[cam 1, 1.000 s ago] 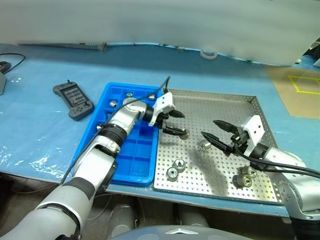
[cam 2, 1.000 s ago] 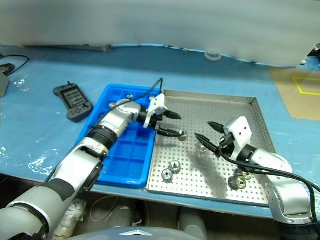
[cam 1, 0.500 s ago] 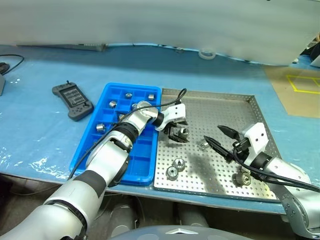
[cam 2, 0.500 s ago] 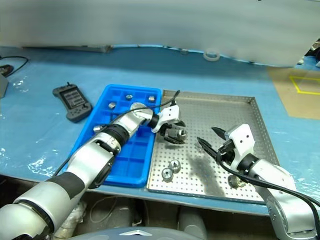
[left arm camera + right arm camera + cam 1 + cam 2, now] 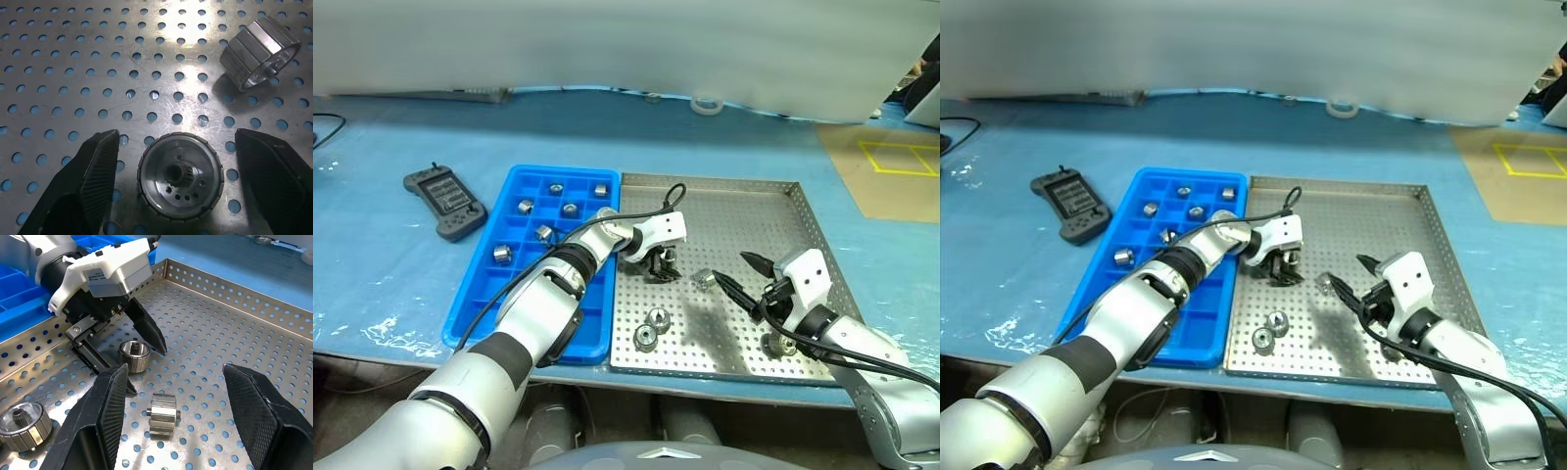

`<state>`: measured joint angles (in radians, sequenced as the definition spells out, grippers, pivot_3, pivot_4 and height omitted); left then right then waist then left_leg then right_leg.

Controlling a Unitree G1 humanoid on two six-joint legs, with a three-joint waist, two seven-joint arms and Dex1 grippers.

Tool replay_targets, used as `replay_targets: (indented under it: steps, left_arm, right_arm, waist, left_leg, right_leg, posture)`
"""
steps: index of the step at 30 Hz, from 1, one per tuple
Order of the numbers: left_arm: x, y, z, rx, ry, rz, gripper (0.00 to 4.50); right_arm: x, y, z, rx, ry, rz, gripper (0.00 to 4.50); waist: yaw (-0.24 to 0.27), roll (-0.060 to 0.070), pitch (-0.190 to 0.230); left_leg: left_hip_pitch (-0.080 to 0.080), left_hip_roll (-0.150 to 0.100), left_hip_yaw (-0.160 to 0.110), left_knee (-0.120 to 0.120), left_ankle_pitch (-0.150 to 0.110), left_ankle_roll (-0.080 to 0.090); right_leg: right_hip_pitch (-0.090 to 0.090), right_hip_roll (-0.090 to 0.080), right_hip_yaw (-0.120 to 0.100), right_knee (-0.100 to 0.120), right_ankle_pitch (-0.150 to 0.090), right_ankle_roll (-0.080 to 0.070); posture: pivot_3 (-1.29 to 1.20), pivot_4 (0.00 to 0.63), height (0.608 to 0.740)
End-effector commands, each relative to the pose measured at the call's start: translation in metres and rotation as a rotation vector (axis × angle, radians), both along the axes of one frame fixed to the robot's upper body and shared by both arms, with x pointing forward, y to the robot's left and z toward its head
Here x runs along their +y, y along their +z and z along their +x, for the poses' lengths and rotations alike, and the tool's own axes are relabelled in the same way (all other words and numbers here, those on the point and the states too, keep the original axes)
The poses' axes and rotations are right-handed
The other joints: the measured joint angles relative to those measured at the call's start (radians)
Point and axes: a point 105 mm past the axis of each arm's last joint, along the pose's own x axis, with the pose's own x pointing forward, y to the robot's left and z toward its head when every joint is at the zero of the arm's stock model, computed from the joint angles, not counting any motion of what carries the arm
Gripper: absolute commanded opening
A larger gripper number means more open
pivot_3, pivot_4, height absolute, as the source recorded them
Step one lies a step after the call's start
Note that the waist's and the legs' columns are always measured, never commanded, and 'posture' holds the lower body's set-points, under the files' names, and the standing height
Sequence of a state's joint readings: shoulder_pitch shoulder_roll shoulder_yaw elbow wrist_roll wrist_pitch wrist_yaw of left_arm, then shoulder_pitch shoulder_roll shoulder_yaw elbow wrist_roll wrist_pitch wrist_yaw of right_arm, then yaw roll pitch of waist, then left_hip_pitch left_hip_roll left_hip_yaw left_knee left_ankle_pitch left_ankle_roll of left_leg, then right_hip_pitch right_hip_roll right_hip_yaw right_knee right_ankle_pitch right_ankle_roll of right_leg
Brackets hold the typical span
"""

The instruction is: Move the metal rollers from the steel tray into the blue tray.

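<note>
On the steel tray (image 5: 744, 201) my left gripper (image 5: 663, 267) stands open, fingers down on either side of an upright metal roller (image 5: 180, 183), with a gap on both sides. A second roller (image 5: 259, 53) lies on its side just beyond it. My right gripper (image 5: 730, 266) hovers open to the right, with that toppled roller (image 5: 164, 413) below its spread fingers (image 5: 112, 416). Two more rollers (image 5: 653, 327) sit near the tray's front, and one (image 5: 773, 343) lies by my right wrist. Several rollers (image 5: 570, 209) rest in compartments of the blue tray (image 5: 480, 294).
A dark grey handheld controller (image 5: 444, 201) lies on the blue table cover left of the blue tray. A tape roll (image 5: 707, 104) sits at the back. A brown sheet with yellow markings (image 5: 891, 157) is at the far right. Both trays sit close to the table's front edge.
My left gripper has swung down and to the right onto the steel tray, now straddling a roller, its fingers still as far apart. The whole picture shifted slightly; the right gripper stayed open.
</note>
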<state>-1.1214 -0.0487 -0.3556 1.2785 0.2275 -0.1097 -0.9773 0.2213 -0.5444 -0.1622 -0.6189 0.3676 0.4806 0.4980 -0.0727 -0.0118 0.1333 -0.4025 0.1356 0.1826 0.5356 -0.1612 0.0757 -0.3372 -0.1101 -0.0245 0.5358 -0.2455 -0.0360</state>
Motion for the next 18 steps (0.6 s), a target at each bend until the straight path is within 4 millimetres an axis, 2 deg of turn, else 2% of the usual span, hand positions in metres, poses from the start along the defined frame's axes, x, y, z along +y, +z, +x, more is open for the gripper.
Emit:
replay_targets:
  steps: [1,3,4,7,10,13,18]
  left_arm:
    - [0.009,-0.007,0.002,-0.006,0.009,0.048,3.25]
    - [0.014,-0.009,-0.004,0.011,-0.052,0.051,3.25]
    - [0.018,-0.011,-0.006,0.01,-0.078,0.063,2.86]
    - [0.024,-0.015,0.004,-0.035,-0.002,0.092,2.08]
    - [0.026,-0.007,0.007,-0.023,0.018,0.046,2.08]
    - [0.021,0.009,0.006,0.034,0.013,-0.072,2.08]
    - [0.03,0.013,0.012,-0.029,0.015,-0.061,2.08]
  right_arm:
    - [0.005,0.01,0.001,-0.042,0.008,-0.004,3.24]
    - [0.005,0.011,0.002,-0.045,0.008,-0.013,3.24]
    - [0.005,0.011,0.002,-0.045,0.01,-0.027,3.24]
    - [0.005,0.013,0.004,-0.048,0.015,-0.038,3.24]
    - [0.007,0.019,0.007,-0.061,0.03,-0.03,3.24]
    - [0.009,0.022,0.01,-0.068,0.043,-0.026,3.24]
    - [0.015,0.022,0.015,-0.064,0.071,-0.031,3.24]
  waist:
    - [-0.001,0.0,0.0]
    - [-0.002,0.0,0.0]
    - [-0.003,0.0,0.0]
    - [-0.007,-0.001,0.0]
    - [-0.011,-0.001,-0.001]
    - [-0.017,-0.001,0.0]
    - [-0.021,-0.001,0.0]
  left_leg:
    - [0.0,0.0,0.0,0.0,0.0,0.0]
    - [0.0,0.0,0.0,0.0,0.0,0.0]
    - [0.0,0.0,0.0,0.0,0.0,0.0]
    - [0.0,0.0,0.0,-0.001,0.0,0.0]
    - [0.0,0.0,0.0,-0.001,0.0,0.0]
    - [0.0,0.0,0.0,-0.001,0.0,0.0]
    - [-0.001,0.0,0.0,-0.001,0.0,-0.001]
  right_leg:
    - [0.0,0.0,0.0,0.0,0.0,0.0]
    - [0.0,0.0,0.0,0.0,0.0,0.0]
    - [0.0,0.0,0.0,0.0,0.0,0.0]
    - [-0.001,0.0,0.0,0.0,0.0,0.0]
    - [-0.001,0.0,0.0,0.0,0.0,0.0]
    - [-0.001,0.0,0.0,0.0,0.0,0.0]
    - [-0.004,0.0,0.0,0.0,0.0,0.0]
  posture:
    - [-0.5,0.15,0.74]
    - [-0.5,0.15,0.74]
    - [-0.49,0.15,0.74]
    - [-0.48,0.15,0.74]
    - [-0.48,0.15,0.74]
    - [-0.45,0.15,0.74]
    - [-0.43,0.15,0.74]
